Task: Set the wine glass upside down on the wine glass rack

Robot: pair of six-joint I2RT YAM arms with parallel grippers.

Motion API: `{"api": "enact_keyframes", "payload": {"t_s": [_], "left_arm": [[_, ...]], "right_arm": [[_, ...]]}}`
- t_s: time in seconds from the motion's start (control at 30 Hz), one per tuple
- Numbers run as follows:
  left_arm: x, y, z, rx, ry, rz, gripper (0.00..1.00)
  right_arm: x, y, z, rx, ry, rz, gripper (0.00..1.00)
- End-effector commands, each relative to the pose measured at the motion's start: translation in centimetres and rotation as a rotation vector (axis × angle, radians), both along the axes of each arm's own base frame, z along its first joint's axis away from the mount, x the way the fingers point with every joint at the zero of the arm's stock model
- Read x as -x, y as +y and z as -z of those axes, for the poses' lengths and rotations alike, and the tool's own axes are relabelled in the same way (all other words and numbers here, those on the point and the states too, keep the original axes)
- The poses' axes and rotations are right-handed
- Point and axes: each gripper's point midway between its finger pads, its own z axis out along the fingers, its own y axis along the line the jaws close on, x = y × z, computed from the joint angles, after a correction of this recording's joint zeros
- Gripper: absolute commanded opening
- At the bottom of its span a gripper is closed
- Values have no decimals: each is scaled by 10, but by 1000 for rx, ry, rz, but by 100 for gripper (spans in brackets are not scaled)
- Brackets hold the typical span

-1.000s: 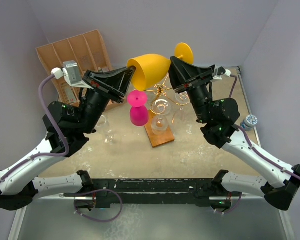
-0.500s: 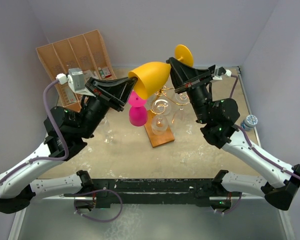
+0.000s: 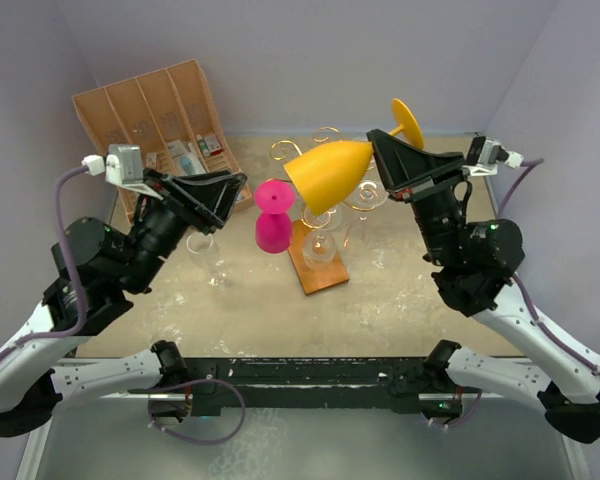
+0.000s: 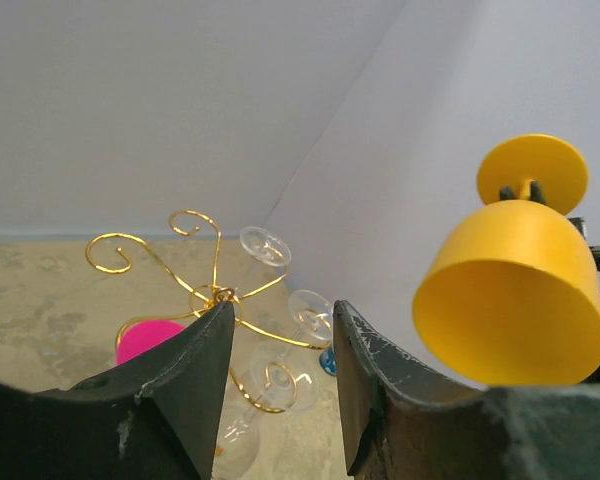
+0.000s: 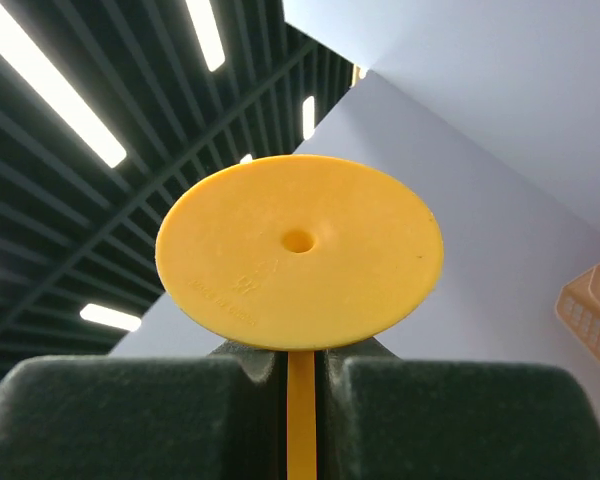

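The yellow wine glass [image 3: 330, 175] hangs in the air over the rack, lying almost sideways with its bowl mouth to the left and its foot [image 5: 300, 250] up to the right. My right gripper [image 3: 380, 150] is shut on its stem [image 5: 300, 425], just under the foot. The wine glass rack [image 3: 318, 277] is gold wire on a brown wooden base, directly below the glass. My left gripper [image 3: 235, 203] stands open and empty to the left of the bowl, apart from it. In the left wrist view the yellow wine glass [image 4: 510, 300] shows to the right of the open fingers [image 4: 375, 390].
A pink glass [image 3: 273, 220] hangs upside down from the rack's left arm. Clear glasses [image 3: 320, 245] hang from the gold arms [image 4: 215, 295], and another clear glass [image 3: 208, 255] stands on the table near my left arm. A tan compartmented box [image 3: 150, 105] leans at the back left.
My left gripper let go of the yellow bowl, opened and drew back left. My right gripper closed on the stem and carried the glass to the right.
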Motion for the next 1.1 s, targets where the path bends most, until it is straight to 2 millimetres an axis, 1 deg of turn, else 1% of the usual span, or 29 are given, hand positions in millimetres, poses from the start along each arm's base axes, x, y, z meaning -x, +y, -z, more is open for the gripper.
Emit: {"api": "enact_keyframes", "payload": {"t_s": [0.0,0.13,0.23,0.33,0.4,0.5,0.6,0.7,0.8,1.0,1.07], "left_arm": [[15,27,-6,10,33,-4,43],[31,27,-17,36,25,76,46],[40,23,-22,52,30,129,47],[45,18,-24,68,47,168,47],[46,15,-24,81,59,188,47],[49,13,-25,105,79,209,48],[51,10,-24,98,100,226,48],[50,5,-20,126,138,243,48],[47,-3,-15,188,196,256,47],[44,-21,-3,292,350,298,48],[46,-29,1,315,379,333,47]], "right_arm": [[24,-2,-2,167,-139,35,0],[32,2,6,311,-213,66,0],[35,10,19,440,-251,65,0],[34,11,30,544,-262,90,0],[42,10,32,569,-316,94,0],[54,14,38,632,-401,71,0],[55,20,52,730,-437,65,0],[51,20,67,798,-460,94,0],[58,26,78,836,-521,61,0],[76,47,95,884,-635,-72,0],[78,54,105,901,-648,-114,0]]}}
